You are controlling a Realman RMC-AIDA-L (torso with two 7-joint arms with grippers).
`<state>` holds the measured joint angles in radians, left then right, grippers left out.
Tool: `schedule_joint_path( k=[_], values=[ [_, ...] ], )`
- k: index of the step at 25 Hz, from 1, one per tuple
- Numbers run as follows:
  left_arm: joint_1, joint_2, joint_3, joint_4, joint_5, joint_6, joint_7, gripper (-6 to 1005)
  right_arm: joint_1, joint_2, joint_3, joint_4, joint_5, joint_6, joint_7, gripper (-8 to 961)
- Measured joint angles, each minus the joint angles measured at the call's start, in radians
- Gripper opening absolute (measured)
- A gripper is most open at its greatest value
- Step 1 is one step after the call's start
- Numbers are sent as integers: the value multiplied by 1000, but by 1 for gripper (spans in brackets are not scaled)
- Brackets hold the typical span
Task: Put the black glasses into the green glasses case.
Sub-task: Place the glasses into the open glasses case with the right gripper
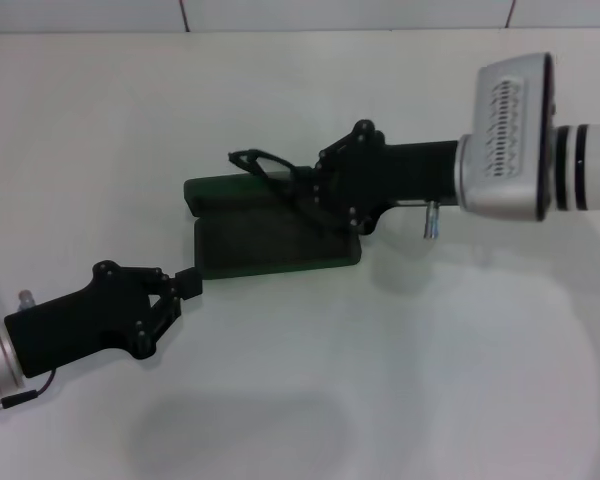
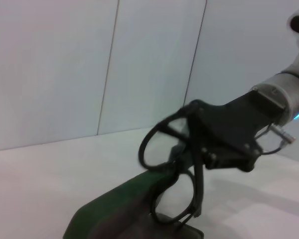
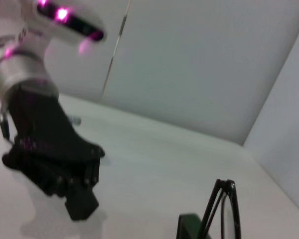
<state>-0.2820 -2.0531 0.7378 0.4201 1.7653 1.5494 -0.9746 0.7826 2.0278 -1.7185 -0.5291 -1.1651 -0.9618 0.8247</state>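
The green glasses case [image 1: 270, 248] lies open in the middle of the table, its lid [image 1: 225, 190] standing up on the far side. My right gripper [image 1: 312, 190] reaches in from the right over the case and is shut on the black glasses [image 1: 252, 160], holding them tilted above the lid. The left wrist view shows the glasses [image 2: 178, 167] in the right gripper [image 2: 197, 149] just above the case [image 2: 119, 209]. My left gripper [image 1: 188, 283] is shut, its tips at the case's near left corner. The right wrist view shows the left gripper [image 3: 82, 205], the glasses [image 3: 211, 204] and the case [image 3: 187, 224].
The white table [image 1: 430, 380] stretches all round the case. A wall with panel seams [image 2: 109, 64] stands behind the table. The right arm's silver wrist [image 1: 510, 135] hangs over the table's right side.
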Motion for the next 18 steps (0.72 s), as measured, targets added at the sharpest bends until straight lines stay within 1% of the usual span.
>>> schedule_joint_path(
  k=[1, 4, 18],
  values=[
    [1, 0, 0, 0, 1, 1, 0, 24, -2, 0, -28, -8, 9, 21, 0, 86],
    [0, 0, 0, 0, 2, 5, 0, 24, -8, 0, -63, -23, 15, 50, 1, 86],
    [-3, 1, 6, 0, 2, 8, -4, 27, -42, 0, -67, -51, 17, 83, 7, 91]
  ],
)
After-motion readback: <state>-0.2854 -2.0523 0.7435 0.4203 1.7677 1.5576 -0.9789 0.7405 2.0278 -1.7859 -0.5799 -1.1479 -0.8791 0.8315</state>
